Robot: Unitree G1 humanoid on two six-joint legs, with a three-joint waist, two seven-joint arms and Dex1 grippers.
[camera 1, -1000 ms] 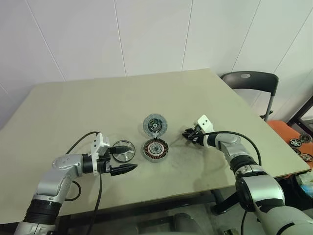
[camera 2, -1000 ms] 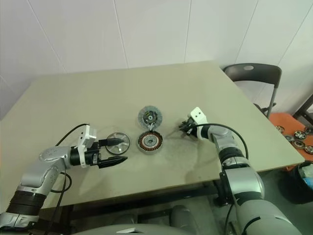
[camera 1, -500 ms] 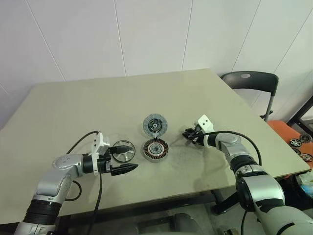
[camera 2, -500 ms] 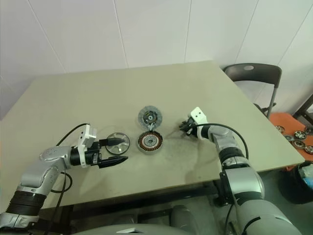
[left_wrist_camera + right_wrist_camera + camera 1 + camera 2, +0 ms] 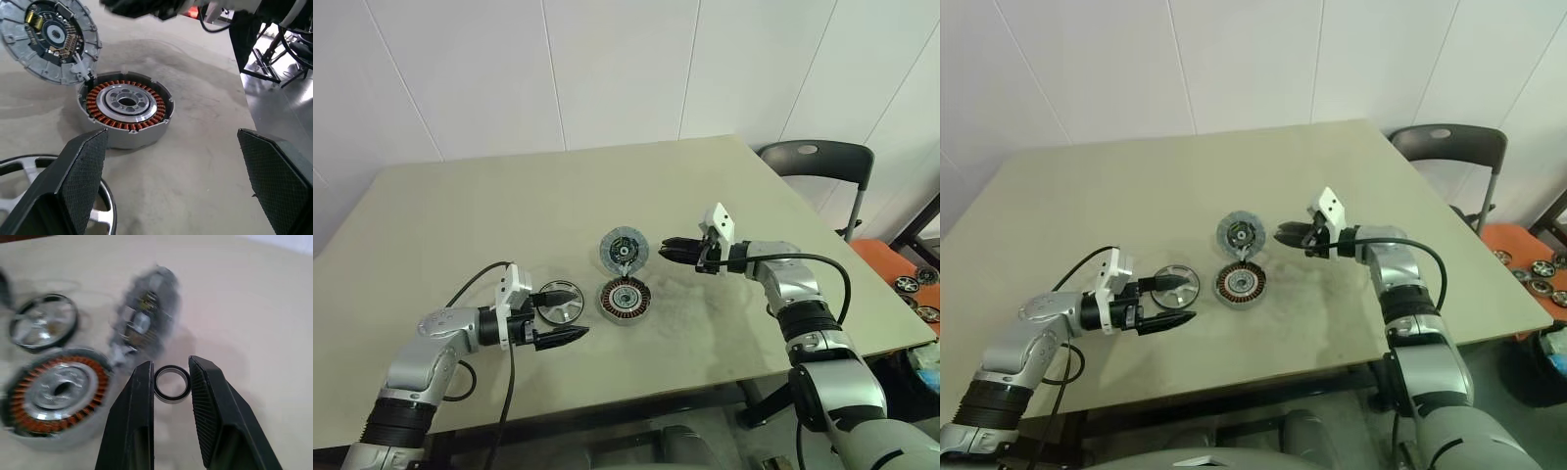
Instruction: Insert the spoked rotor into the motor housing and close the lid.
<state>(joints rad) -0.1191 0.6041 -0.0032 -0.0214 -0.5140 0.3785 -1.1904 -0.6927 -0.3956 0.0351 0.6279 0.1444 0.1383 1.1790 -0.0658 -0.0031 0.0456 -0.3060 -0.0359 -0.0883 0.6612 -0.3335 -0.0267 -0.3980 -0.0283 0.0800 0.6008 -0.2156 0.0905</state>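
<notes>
The spoked rotor [image 5: 557, 304] lies flat on the table, left of the motor housing [image 5: 625, 298] with its copper windings. Behind the housing and touching its rim lies the lid [image 5: 625, 251], its green-and-black centre facing up. My left gripper [image 5: 582, 312] is open, level with the table, with one finger over the rotor and one in front of it. My right gripper [image 5: 671, 250] hovers just right of the lid, shut on a small dark ring [image 5: 172, 383]. In the left wrist view the housing [image 5: 126, 105] and lid [image 5: 49, 39] sit ahead of the wide-apart fingers.
A dark chair [image 5: 813, 162] stands off the table's right far corner. Small wheels [image 5: 913, 286] lie on an orange surface at the far right. A black cable [image 5: 475, 284] loops on the table beside my left arm. The tabletop [image 5: 509, 215] is bare behind the parts.
My right gripper has lifted off the table and swung left toward the lid, turning more level, with the ring in it. The left gripper and the parts have not moved.
</notes>
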